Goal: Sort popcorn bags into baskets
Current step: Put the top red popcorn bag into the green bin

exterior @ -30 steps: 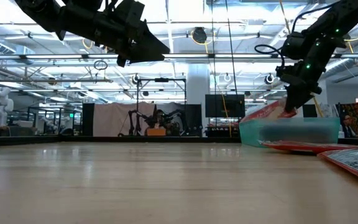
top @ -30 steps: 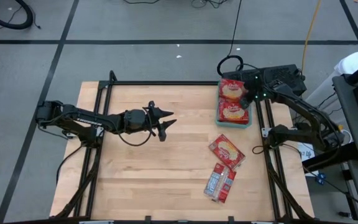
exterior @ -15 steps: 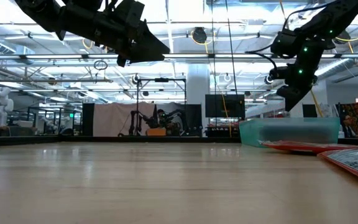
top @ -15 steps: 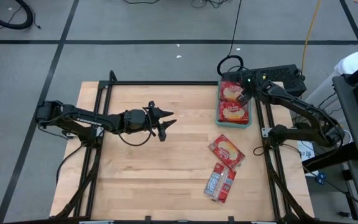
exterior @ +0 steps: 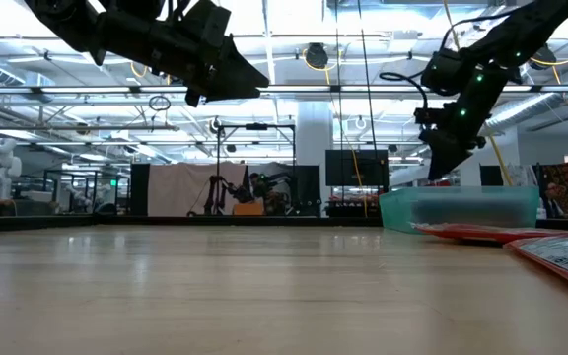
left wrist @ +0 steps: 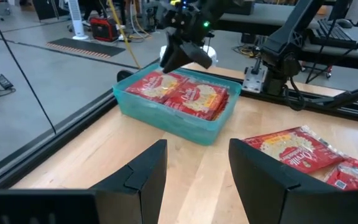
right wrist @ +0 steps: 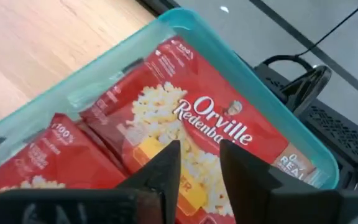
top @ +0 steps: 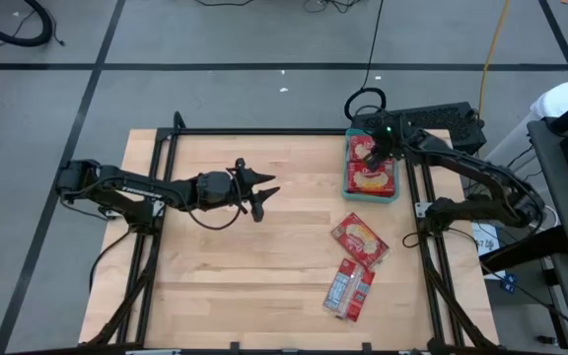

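A teal tray (top: 371, 198) stands at the table's far right; it also shows in the low view (exterior: 459, 209). Two red popcorn packets lie flat in it side by side (right wrist: 204, 124) (right wrist: 48, 155). My right gripper (right wrist: 197, 165) hovers open above the tray's far end (top: 375, 154), clear of the rim in the low view (exterior: 438, 168). Two more packets lie on the table nearer the front, one picture-side up (top: 360, 240), one showing a silvery panel (top: 350, 289). My left gripper (top: 262, 194) waits open above the table's middle, its fingers pointing at the tray (left wrist: 166, 118).
A black box (top: 432, 120) and a looped cable (top: 365, 102) sit just beyond the tray's far end. Black frame rails (top: 420, 212) run along the table's right and left sides. Bare wood lies between my left gripper and the loose packets.
My right gripper drifted toward the table's left and far edge. The packet that stood tilted above the tray's rim beneath it a second ago has dropped flat into the tray.
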Robot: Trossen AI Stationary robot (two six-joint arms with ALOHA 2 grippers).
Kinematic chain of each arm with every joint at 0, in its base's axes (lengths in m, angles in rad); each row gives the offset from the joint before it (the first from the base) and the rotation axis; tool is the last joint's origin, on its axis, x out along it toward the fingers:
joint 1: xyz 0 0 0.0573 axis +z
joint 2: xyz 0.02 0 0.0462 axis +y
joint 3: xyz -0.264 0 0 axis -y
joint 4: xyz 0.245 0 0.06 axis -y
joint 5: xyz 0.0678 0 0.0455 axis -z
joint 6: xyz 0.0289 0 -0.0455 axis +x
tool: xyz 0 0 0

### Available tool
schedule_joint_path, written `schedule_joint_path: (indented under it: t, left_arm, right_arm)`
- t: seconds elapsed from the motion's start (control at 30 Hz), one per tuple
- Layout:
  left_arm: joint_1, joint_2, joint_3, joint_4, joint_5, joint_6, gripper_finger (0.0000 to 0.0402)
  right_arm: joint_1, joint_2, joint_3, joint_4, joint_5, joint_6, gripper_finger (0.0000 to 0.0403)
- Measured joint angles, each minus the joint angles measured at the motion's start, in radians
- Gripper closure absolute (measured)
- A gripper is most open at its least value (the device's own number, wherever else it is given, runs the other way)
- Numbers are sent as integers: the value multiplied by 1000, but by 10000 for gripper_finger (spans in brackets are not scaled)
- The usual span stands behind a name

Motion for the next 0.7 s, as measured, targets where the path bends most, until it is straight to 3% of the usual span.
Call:
schedule_joint_path:
  t: [0.27,0.47,0.7]
  left_arm:
    - [-29,54,-2,39,58,-5,227]
    - [-39,182,13,209,59,-23,227]
    - [-58,362,155,180,76,-37,226]
  right_arm:
    - [105,-80,0,93,-288,47,317]
    - [307,-182,0,49,-283,88,311]
    - [572,-210,0,-26,-253,142,310]
